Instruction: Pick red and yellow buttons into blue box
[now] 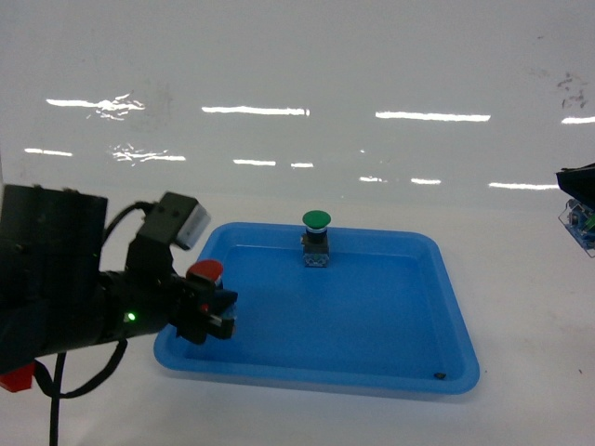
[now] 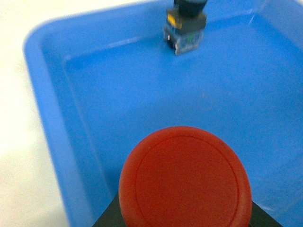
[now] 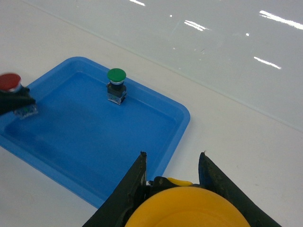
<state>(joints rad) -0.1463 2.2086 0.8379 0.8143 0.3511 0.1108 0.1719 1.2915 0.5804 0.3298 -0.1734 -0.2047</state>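
The red button (image 1: 205,270) is clamped in my left gripper (image 1: 210,308), which is shut on its base and holds it just inside the left rim of a shallow blue tray (image 1: 372,381). Its red cap (image 2: 184,177) fills the lower left wrist view and hides the fingers. The yellow button (image 3: 189,208) sits between the fingers of my right gripper (image 3: 173,158), shut on it above the white table beside the tray's right corner. In the head view that gripper (image 1: 576,200) shows only at the right edge. The blue box is the tray.
A green-capped button (image 1: 316,237) stands upright at the back of the tray (image 3: 182,118), also visible in the left wrist view (image 2: 185,28). A small dark speck (image 1: 439,375) lies near the tray's front right corner. White table surrounds the tray.
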